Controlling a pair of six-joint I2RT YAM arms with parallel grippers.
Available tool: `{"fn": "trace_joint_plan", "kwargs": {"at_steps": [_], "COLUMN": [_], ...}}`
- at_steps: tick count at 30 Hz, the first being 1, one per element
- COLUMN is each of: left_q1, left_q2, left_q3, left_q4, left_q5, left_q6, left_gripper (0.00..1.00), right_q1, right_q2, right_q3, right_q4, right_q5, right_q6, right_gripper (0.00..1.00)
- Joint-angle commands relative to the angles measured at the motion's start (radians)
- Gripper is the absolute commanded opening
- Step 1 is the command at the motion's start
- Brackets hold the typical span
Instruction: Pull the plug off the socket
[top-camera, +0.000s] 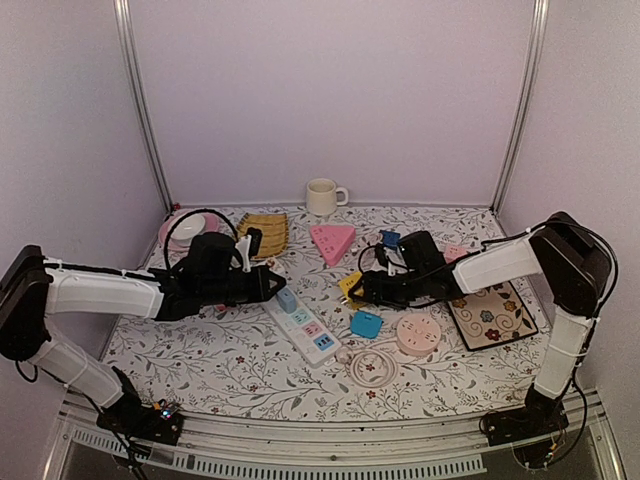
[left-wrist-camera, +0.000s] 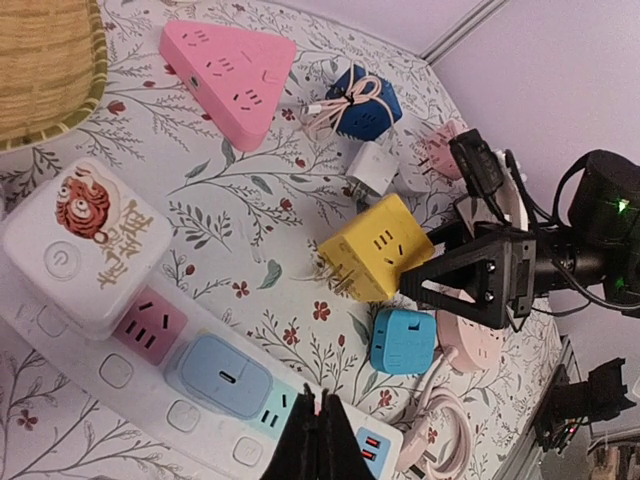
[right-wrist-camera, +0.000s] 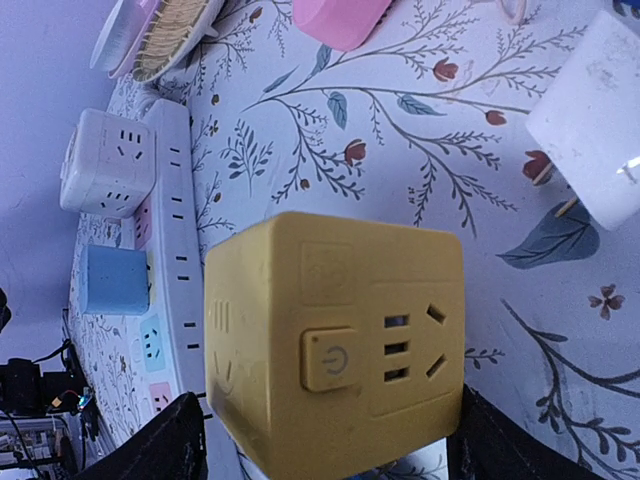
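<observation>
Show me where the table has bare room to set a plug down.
Bare table lies near-left, between the left arm, the power strip and the front edge, and near-right, in front of the floral tile. The middle is crowded: yellow cube, loose blue plug and round pink socket sit close together.

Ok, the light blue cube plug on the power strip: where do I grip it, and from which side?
Probably the light blue cube plug by the two flat side walls facing the power strip's long edges, with the fingers coming down from above. It stands proud of the strip and those sides look free, while the white cube adapter sits close along the strip.
</observation>
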Motion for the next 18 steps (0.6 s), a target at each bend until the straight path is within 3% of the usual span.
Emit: {"fn": "trace_joint_plan", "kwargs": {"at_steps": [1,5,11,18], "left_q1": [-0.008,0.001,0.028,0.041], "left_q2": [-0.039,-0.042,-0.039,-0.029], "left_q3": [0.019,0.026,0.051,0.09], "left_q4": [-0.027,-0.044,-0.121,-0.209], "left_q5": [-0.033,-0.056,-0.14,-0.292], "left_q6": [0.022,0.024,0.014,0.01], "left_gripper": [0.0,0.01,0.14,0.44], "right_q1": [-0.011,-0.01,0.04,0.167], "right_q2": [-0.096,-0.142,-0.2,-0.196], "right_q3": [-0.037,-0.048,-0.047,0.042], "right_q4": [-0.004,-0.043,-0.103,-0.177], "right_q5": [0.085,0.128,0.264,0.421], "right_q6": [-0.005,-0.03,-0.068,-0.125], "right_gripper": [0.85,0.85,0.87,0.91]}}
